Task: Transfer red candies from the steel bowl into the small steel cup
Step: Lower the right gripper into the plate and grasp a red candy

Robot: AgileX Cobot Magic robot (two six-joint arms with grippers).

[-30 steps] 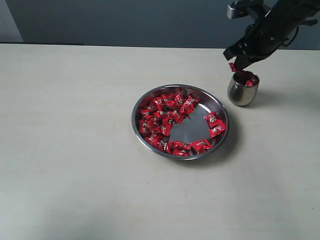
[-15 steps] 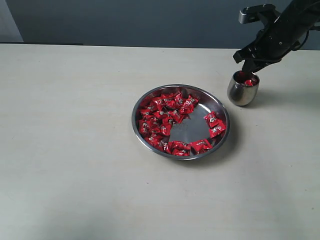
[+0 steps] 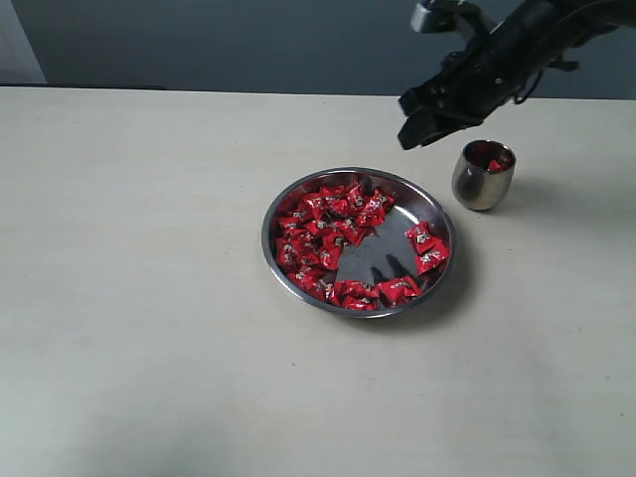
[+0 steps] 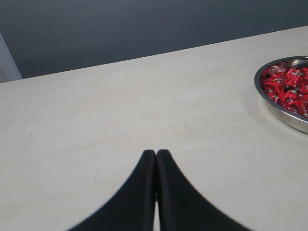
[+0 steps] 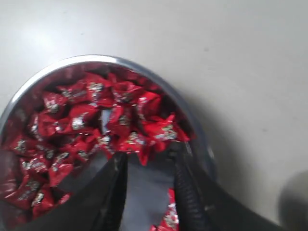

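The steel bowl [image 3: 269, 241] sits mid-table with many red candies [image 3: 323, 234] heaped in its left half and a few at its right. To its right stands the small steel cup [image 3: 483, 181], upright, with red candies [image 3: 494, 160] inside. My right gripper [image 3: 411, 127] hangs in the air above the bowl's far right rim, left of the cup, open and empty. In the right wrist view its fingers [image 5: 148, 159] frame the bowl's bare bottom, with candies [image 5: 96, 120] beyond them. My left gripper [image 4: 156, 153] is shut on nothing over bare table, with the bowl [image 4: 272, 105] off to its side.
The pale table [image 3: 149, 298] stretches wide around the bowl and cup. A dark wall [image 3: 248, 40] runs along the table's far edge. The left arm does not show in the exterior view.
My right gripper held a red candy over the cup, opened, and has now swung left toward the bowl, empty. The candy is no longer in its jaws. The left gripper has no earlier frame.
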